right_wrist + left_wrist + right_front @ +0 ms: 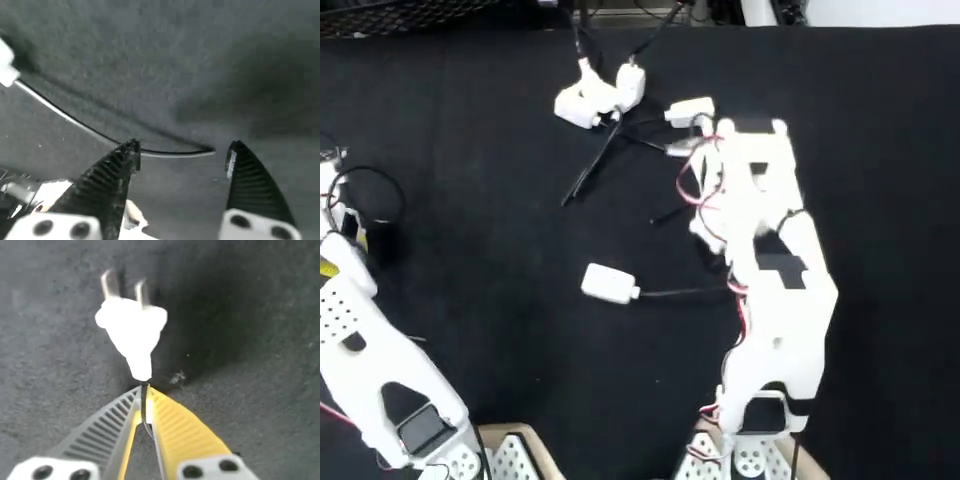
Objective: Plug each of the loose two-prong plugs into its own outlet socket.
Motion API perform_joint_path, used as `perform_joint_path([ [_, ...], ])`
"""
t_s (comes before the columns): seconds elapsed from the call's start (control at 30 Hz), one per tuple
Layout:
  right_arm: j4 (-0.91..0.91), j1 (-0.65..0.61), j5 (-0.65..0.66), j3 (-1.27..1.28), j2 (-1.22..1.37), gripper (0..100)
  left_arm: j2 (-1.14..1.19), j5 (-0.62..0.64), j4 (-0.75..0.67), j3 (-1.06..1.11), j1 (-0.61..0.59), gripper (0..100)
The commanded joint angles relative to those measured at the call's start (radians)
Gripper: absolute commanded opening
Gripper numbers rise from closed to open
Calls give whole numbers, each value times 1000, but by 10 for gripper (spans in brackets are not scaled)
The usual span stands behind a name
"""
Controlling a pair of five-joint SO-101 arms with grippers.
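Black cloth (470,200) covers the whole table. Reading the high view as a clock face with 12 at the far edge, a cluster of white socket pieces (592,98) lies at about 11 o'clock from the centre, with dark leads fanning out of it toward 7 o'clock. At its 3 o'clock side lies a small white piece (690,110), close to the tip of the right arm (775,270), which stretches from 6 o'clock up toward 1 o'clock. A single white socket block (608,283) lies near the centre, and its lead (680,292) runs off toward 3 o'clock under that arm. At 8 o'clock, by the table's edge, sits the left arm (370,380).

On the left wrist view, the left gripper (144,392) is pressed together on the dark cord (145,407), right behind a white two-prong plug (131,335). The plug sticks out beyond the fingertips, its metal prongs (107,285) pointing away from the gripper. Whether it touches the cloth I cannot tell.

The right gripper (183,150) has its black fingers (112,172) spread wide over bare cloth, and a thin cable (75,120) crosses just past their tips.
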Motion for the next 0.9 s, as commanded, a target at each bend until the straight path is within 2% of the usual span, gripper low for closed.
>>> perform_joint_path([
  [0.0, -23, -8, -18, 77, -44, 276, 5, -51, 12, 16, 70, 30],
  [0.17, -41, -64, -18, 157, -127, 276, -3, -11, 11, -97, 133, 55],
  [0.3, -55, -127, -18, 242, -166, 276, -3, 46, 11, -216, 142, 206],
  [0.37, -69, -149, -18, 285, -185, 276, -3, 51, 11, -255, 140, 242],
  [0.53, -109, -180, -18, 372, -217, 276, -3, 43, 9, -325, 124, 241],
  [0.7, -112, -206, -18, 401, -222, 275, 6, 52, 9, -518, 105, 242],
  [0.87, -112, -216, -21, 403, -216, 274, -3, 87, 11, -572, 99, 242],
])
